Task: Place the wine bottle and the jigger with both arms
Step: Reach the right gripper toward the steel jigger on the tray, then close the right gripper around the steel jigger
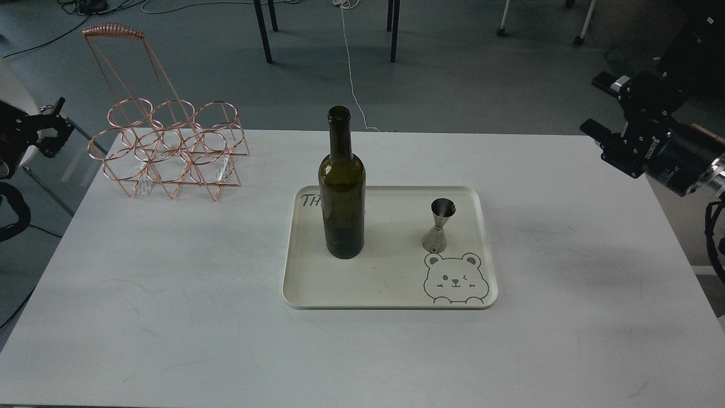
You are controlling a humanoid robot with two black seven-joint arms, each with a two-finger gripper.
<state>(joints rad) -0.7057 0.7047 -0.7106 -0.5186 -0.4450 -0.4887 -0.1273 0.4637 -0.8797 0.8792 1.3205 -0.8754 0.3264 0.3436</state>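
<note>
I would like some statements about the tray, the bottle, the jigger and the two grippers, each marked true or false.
1. The wine bottle stands upright on the tray. True.
2. The jigger lies on its side on the bare table. False: it stands upright on the tray, right of the bottle.
3. The right gripper holds the jigger. False: it is off to the right, holding nothing.
4. The left gripper is far from the bottle. True.
5. The copper wire rack holds a bottle. False: its rings are empty.

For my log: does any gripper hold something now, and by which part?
Nothing is held. The wine bottle and jigger stand free on the tray.
</note>
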